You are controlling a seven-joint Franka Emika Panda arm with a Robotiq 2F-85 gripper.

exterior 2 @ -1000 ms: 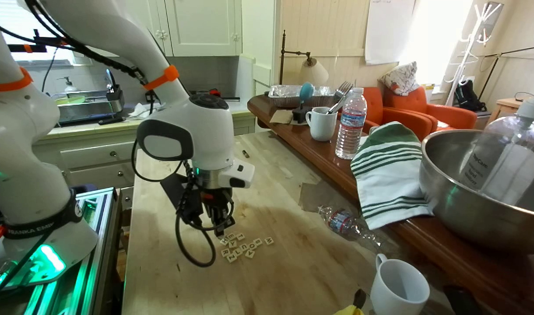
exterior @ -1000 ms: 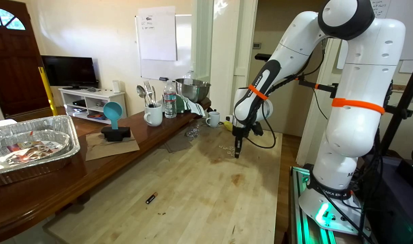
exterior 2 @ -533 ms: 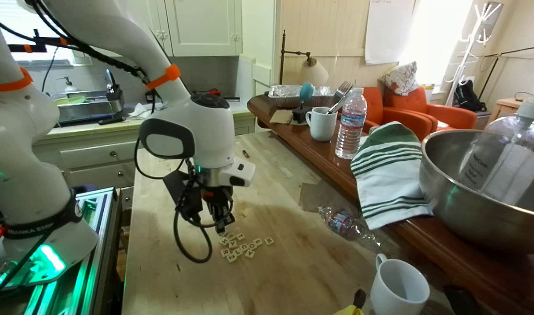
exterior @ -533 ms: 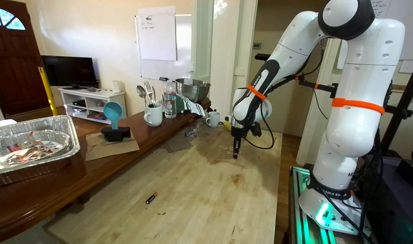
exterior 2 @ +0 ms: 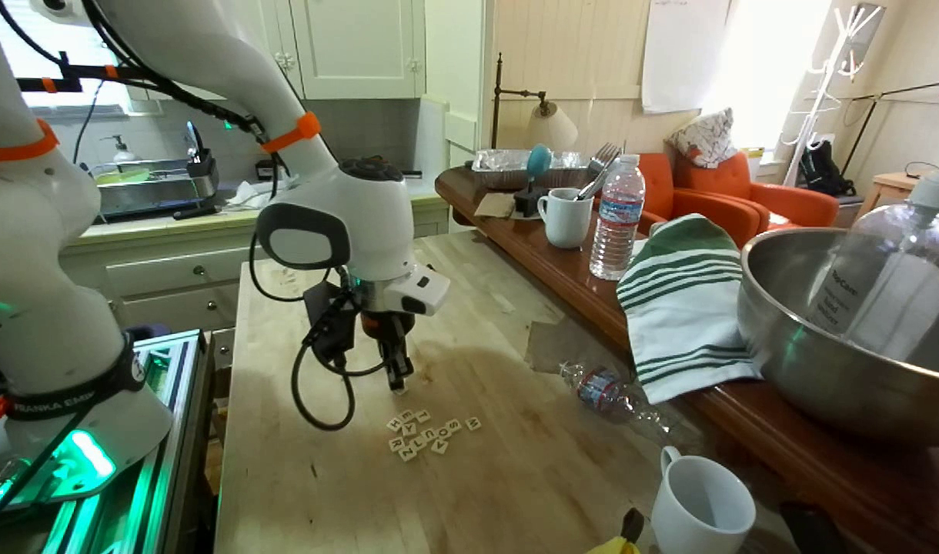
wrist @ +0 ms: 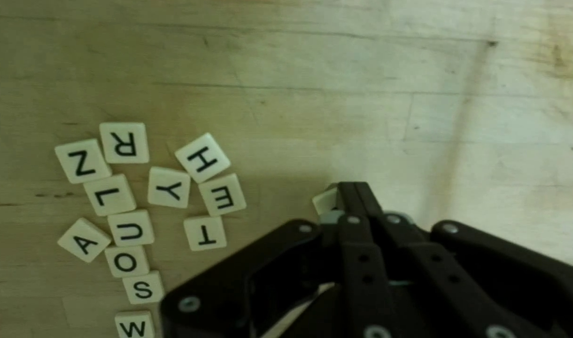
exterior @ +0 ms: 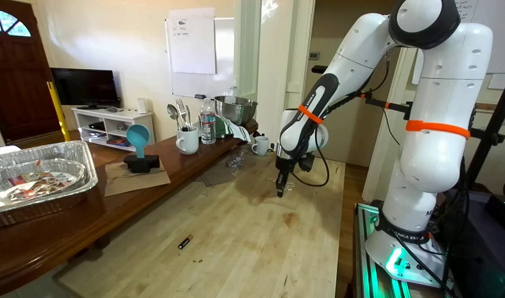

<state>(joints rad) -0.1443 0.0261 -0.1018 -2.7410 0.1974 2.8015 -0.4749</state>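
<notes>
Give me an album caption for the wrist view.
The closed gripper partly hides one tile, while loose letter tiles lie nearby on the wooden tabletop.

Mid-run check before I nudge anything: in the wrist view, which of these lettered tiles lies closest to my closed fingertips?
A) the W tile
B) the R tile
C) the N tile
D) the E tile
D: in the wrist view the E tile lies nearer than the other three to the shut gripper, which hides part of a lone tile whose letter I cannot read.
</notes>
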